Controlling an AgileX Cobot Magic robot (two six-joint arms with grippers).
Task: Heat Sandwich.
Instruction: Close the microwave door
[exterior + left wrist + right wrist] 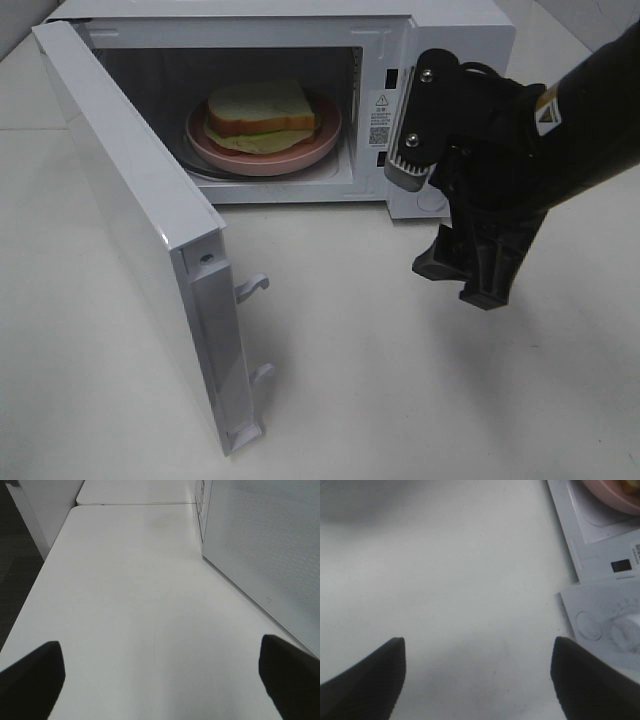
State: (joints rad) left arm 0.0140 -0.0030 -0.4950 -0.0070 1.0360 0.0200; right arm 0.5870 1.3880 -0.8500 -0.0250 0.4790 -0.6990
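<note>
In the high view we see a boxy white microwave (440, 40) on a smooth white table (400, 400). Its flat door (130, 220) is swung wide to the left, and 2 curved white latch hooks (252, 287) stick out of the door's edge. The sandwich (260, 108) lies inside the oven cavity on a round pink plate (300, 155). It has soft white bread with a tan crust, a red layer, and pale green lettuce spilling from under it. A small warning sticker (380, 118) sits on the frame to the right of the cavity. The right gripper (458, 280), matte black and angular, hangs above the table in front of the control panel. It is well apart from the plate, and we see nothing between its fingers.

In the left wrist view, the left gripper (160, 680) is spread. Its 2 dark fingers (32, 680) sit far apart over bare tabletop and hold nothing. Beside them stands a white panel of the microwave, its face covered in a fine dotted mesh.

In the right wrist view, the ribbed black fingertips (370, 680) are likewise spread wide and empty over the table. Past them we see the microwave's front, with a sliver of the plate's glossy pink rim and a round white dial (630, 630). We cannot make out the sandwich clearly here.
</note>
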